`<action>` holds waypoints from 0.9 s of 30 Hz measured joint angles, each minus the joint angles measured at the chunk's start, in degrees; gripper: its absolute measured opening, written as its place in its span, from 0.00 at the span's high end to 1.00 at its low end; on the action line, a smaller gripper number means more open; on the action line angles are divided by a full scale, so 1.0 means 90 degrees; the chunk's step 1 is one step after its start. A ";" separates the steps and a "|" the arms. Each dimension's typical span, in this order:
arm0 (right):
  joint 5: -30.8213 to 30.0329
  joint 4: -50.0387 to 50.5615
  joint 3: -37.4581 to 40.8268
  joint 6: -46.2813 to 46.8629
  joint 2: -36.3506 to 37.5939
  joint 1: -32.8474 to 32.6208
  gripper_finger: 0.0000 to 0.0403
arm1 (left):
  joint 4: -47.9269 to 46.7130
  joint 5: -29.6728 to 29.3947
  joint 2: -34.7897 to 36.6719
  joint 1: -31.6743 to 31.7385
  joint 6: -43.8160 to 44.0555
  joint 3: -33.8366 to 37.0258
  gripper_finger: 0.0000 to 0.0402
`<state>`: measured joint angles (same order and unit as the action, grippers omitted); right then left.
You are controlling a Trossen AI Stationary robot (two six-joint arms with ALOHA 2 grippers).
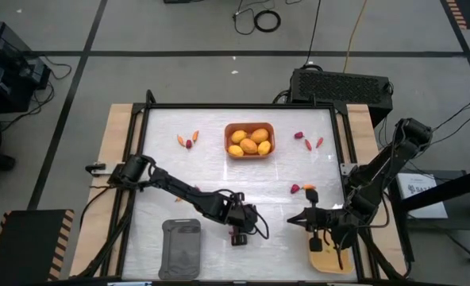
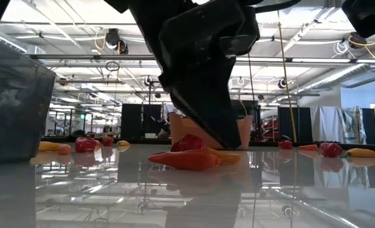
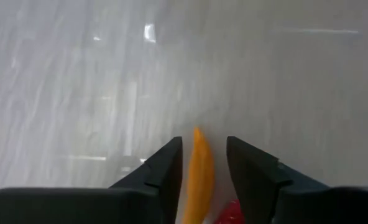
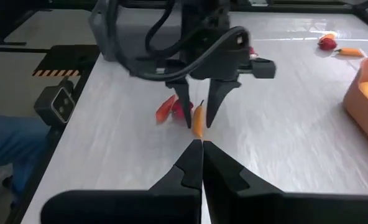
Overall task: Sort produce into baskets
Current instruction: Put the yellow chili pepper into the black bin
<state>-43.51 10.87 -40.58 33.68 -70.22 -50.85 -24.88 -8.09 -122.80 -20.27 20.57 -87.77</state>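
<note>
Sorting looks partly done: yellow-orange lemon-like fruits (image 1: 249, 142) fill the orange-brown shallow basket (image 1: 229, 129), while the dark grey tray (image 1: 181, 249) appears empty and carrots and berries lie scattered. Left gripper (image 3: 203, 163) stands spread, straddling a thin orange carrot-like stick (image 3: 200, 174) on the table, not yet pinching. Right gripper (image 4: 202, 148), pressed together, waits nearby.

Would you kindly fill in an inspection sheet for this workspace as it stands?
Surface: white table, glossy.
Job's things: orange-brown basket holds lemons; dark grey basket near the front; pale yellow basket under the right arm; carrots and berries scattered.
Clutter: nothing seen.
Grippers: left gripper open, its fingers either side of a carrot; right gripper shut, empty.
Cables: coils on the floor.
Surroundings: black box behind the table.
</note>
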 joint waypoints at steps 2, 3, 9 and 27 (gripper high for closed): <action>-0.0021 -0.0005 0.0000 0.0012 0.0002 0.0002 1.00 | 0.0007 -0.0094 -0.0096 -0.0012 -0.0012 0.0003 0.69; -0.0019 -0.0005 0.0000 0.0012 0.0002 0.0002 1.00 | -0.0013 -0.0088 -0.0123 -0.0012 -0.0014 0.0018 0.69; -0.0021 -0.0050 0.0000 0.0014 0.0002 0.0002 1.00 | 0.0299 0.0067 -0.0261 0.0000 -0.0051 0.0009 0.70; -0.0021 -0.0216 0.0002 0.0012 0.0002 0.0002 1.00 | 0.0218 0.0006 -0.0257 0.0005 -0.0048 -0.0004 0.96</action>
<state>-43.70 8.93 -40.56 33.78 -70.19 -50.83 -22.92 -8.03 -125.11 -20.23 20.13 -87.81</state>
